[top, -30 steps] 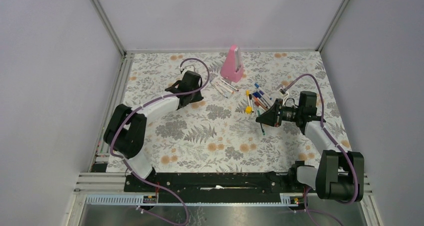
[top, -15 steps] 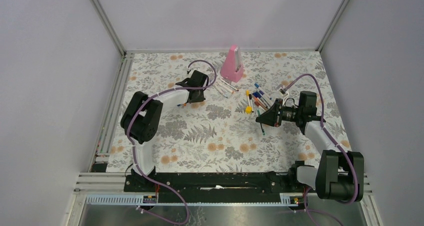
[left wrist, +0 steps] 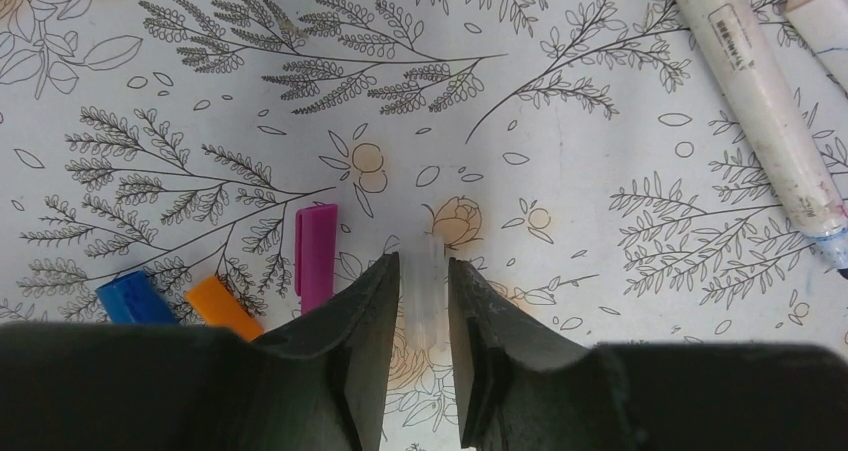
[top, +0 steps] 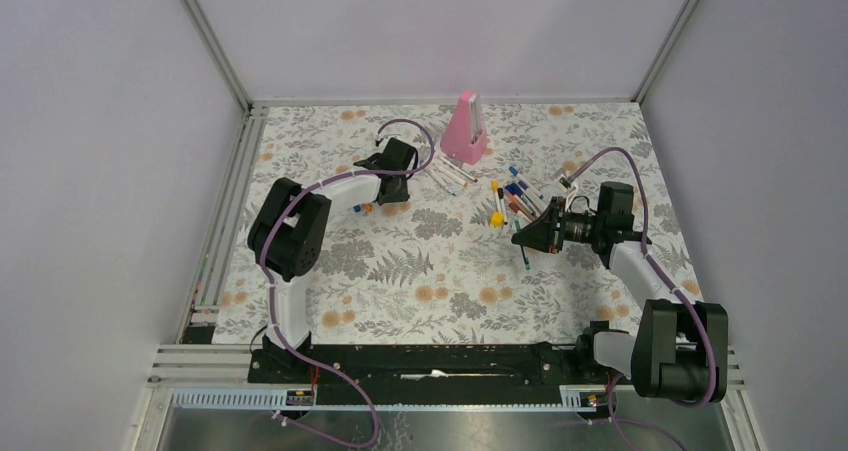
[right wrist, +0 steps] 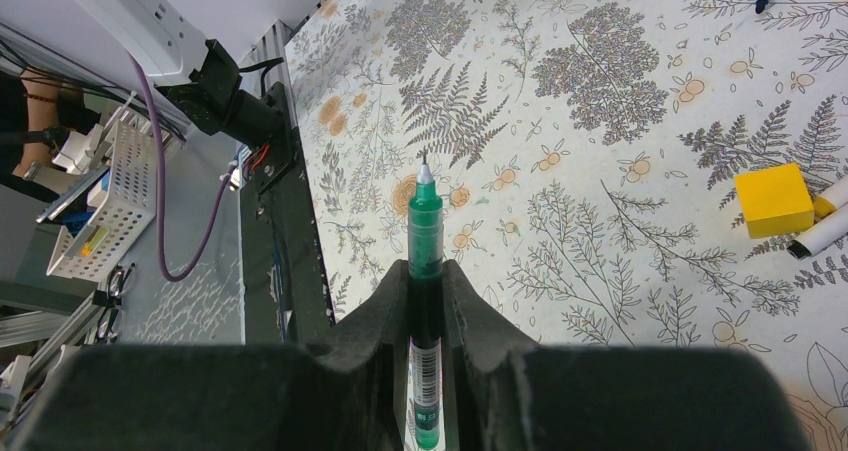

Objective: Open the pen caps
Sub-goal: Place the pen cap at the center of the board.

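- A desk point(top: 420, 271) covered in a cloth printed with flowers and ferns stood between plain pale walls point(top: 100, 171), with a pink wedge point(top: 466, 126) upright near its back edge.
- A loose pile of pens point(top: 515, 199) lay right of the middle, just in front of the wedge.
- The left claw point(left wrist: 423, 271) hung low over the cloth at the back left. Its jaws were a narrow gap apart around a pale, blurred piece, and I could not tell whether they gripped it.
- Three caps lay on the cloth just left of that claw: a purple cap point(left wrist: 316, 255) nearest it, then an orange cap point(left wrist: 222, 306) and a blue cap point(left wrist: 135, 298), all apart from the fingers.
- A white pen point(left wrist: 765, 101) lay well off to the claw's right.
- The right claw point(right wrist: 427, 271) was clamped on a green pen point(right wrist: 425, 221), held above the desk with its bare tip pointing out past the fingers.
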Available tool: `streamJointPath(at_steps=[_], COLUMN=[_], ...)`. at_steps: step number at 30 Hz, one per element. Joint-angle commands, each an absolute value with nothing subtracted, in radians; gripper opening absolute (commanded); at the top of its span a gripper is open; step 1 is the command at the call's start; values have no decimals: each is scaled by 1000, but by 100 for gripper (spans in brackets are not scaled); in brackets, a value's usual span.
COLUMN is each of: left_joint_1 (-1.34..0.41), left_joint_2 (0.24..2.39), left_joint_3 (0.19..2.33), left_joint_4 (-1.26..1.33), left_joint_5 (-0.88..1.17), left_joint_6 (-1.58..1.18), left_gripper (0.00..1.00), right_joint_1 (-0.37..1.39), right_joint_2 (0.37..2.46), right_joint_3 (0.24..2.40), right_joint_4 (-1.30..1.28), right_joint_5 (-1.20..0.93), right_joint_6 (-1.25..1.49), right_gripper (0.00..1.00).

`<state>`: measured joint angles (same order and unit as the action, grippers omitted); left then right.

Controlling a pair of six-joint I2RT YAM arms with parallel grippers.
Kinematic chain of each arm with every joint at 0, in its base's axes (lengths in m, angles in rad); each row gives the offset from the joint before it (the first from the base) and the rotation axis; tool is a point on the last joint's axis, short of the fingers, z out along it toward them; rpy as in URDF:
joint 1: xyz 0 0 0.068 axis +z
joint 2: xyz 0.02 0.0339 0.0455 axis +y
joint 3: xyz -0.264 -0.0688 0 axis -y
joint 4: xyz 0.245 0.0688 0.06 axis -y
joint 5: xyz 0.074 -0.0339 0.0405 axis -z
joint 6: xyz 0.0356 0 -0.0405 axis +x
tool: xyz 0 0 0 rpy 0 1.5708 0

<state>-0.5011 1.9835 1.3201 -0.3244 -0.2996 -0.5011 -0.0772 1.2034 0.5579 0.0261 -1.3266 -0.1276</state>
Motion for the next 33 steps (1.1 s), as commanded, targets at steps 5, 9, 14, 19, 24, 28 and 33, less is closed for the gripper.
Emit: streamJointPath(at_steps=[5, 9, 14, 19, 24, 28, 33], left_joint_1=[-492, -492, -492, -490, -469, -447, -445], left_joint_2=[1975, 1935, 1799, 1615, 1386, 1237, 1090], left_joint_3=[1378, 1381, 1344, 1255, 1106, 1007, 873], left_joint_4=[-334, -349, -353, -344, -286, -251, -174], left_joint_5=[-326, -316, -289, -254, -193, -63, -39], left_joint_6=[-491, -492, -471, -383, -276, -208, -165], left_gripper=[36, 38, 42, 63, 99, 99, 99], right_joint_1=[-84, -87, -87, -81, -7, 107, 202], right_joint_2=[1190, 1187, 1174, 1181, 1249, 1343, 1519], right_joint_3=[592, 592, 624, 699, 865, 1020, 1229], right_joint_4=[14, 12, -131, -214, -339, -390, -430], right_joint_5=[-1344, -1337, -1271, -1150, -951, -766, -621], right_joint_6=[-149, -153, -277, -353, -509, -580, -624], right_gripper=[0, 0, 0, 0, 0, 0, 0])
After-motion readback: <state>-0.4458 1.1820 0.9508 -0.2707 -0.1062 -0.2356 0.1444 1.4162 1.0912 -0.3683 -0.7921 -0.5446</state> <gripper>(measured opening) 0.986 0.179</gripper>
